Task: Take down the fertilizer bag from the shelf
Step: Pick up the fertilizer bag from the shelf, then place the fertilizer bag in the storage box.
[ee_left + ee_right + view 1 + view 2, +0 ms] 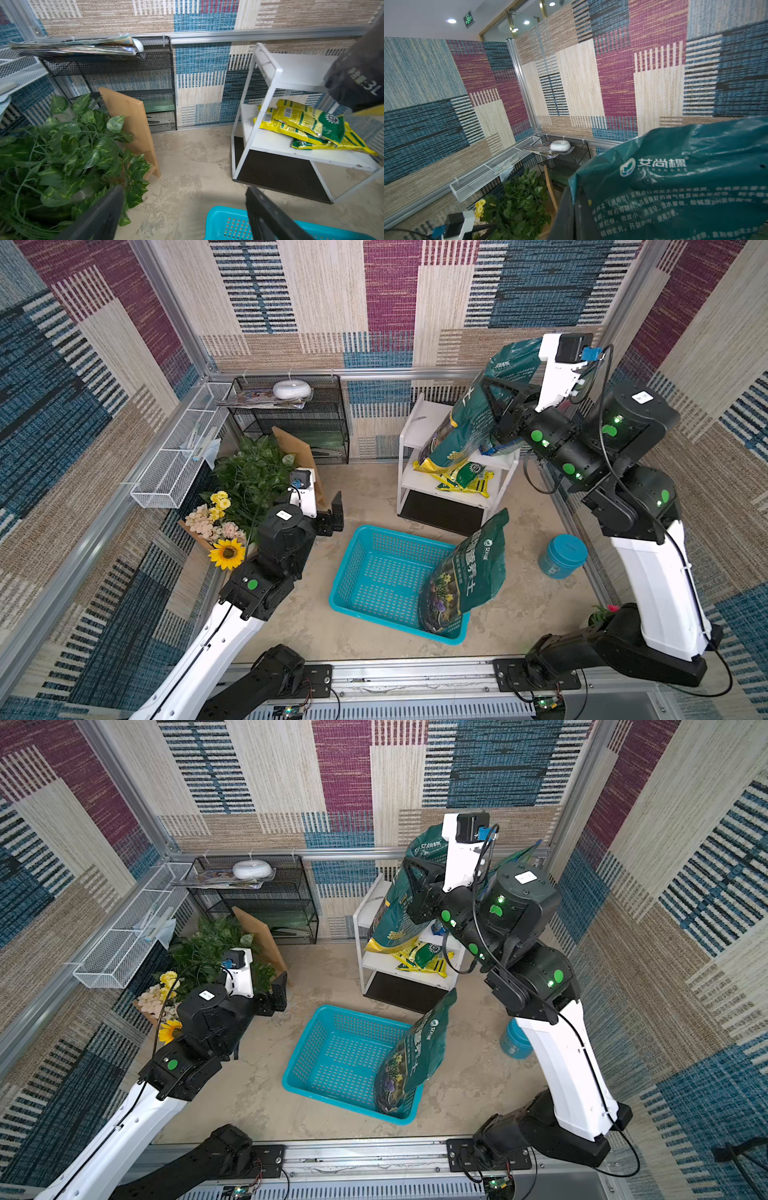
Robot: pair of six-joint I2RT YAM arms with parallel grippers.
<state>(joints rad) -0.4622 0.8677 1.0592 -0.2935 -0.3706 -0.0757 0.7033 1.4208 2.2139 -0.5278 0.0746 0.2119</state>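
The fertilizer bag (469, 423) (395, 915) is dark green with a yellow bottom edge. It hangs tilted over the front of the white shelf (411, 435) (365, 915) (291, 64). My right gripper (492, 396) (415, 882) (574, 207) is shut on the bag's upper edge, and the printed side of the bag (675, 187) fills the lower right of the right wrist view. I cannot tell whether its lower end (357, 83) still touches the shelf. My left gripper (337, 510) (279, 986) (185, 189) is open and empty, well above the table beside the plants and far from the shelf.
Yellow bags (465, 479) lie on the shelf's lower board. A teal basket (353, 556) in front holds another green bag (469, 572) leaning on its rim. A blue tub (563, 556) stands at the right. Plants (249, 472), a black mesh rack (299, 418) and a white wire basket (178, 448) fill the left.
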